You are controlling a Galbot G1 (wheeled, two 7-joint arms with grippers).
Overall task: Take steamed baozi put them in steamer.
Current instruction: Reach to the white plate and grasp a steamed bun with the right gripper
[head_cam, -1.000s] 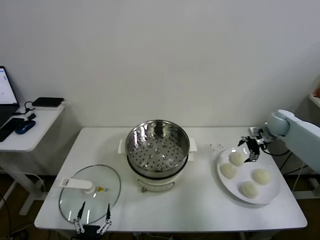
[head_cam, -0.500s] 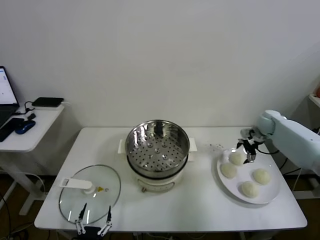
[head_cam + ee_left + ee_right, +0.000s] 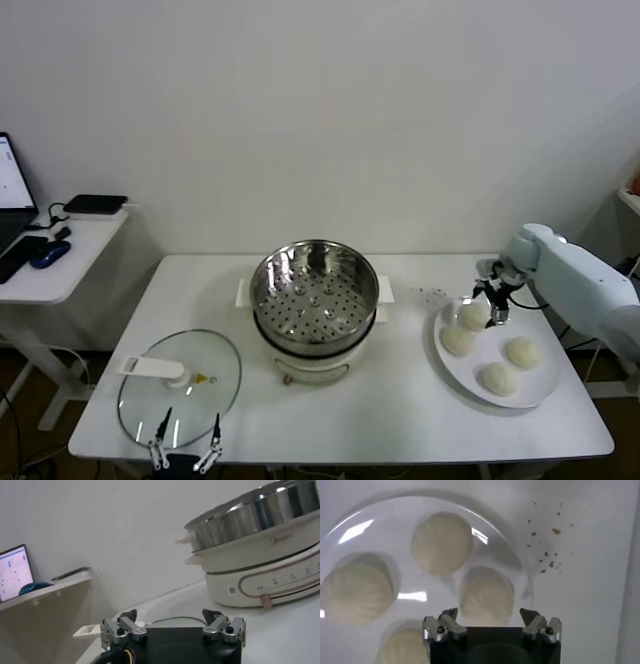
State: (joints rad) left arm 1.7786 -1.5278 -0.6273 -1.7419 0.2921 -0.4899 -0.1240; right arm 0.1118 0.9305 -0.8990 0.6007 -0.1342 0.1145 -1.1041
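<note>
Four cream-white baozi lie on a white plate (image 3: 548, 383) at the table's right: back-left (image 3: 472, 316), left (image 3: 457, 341), right (image 3: 521, 351), front (image 3: 498, 378). My right gripper (image 3: 492, 302) hangs open just above the back-left baozi. In the right wrist view that baozi (image 3: 486, 596) sits between my open right gripper's (image 3: 489, 616) fingers, untouched, with others (image 3: 441, 542) (image 3: 355, 592) around it. The steel steamer (image 3: 315, 292) stands mid-table with its perforated tray empty. My left gripper (image 3: 186, 442) is parked open at the front left edge.
The glass lid (image 3: 180, 386) with its white handle lies flat at the front left, just beyond the left gripper (image 3: 172, 617). Crumbs (image 3: 432, 293) dot the table between steamer and plate. A side table (image 3: 55, 265) with laptop and mouse stands far left.
My right gripper has moved left and slightly down, from the plate's back edge to over the back-left baozi. The baozi, steamer, lid and left arm have not moved.
</note>
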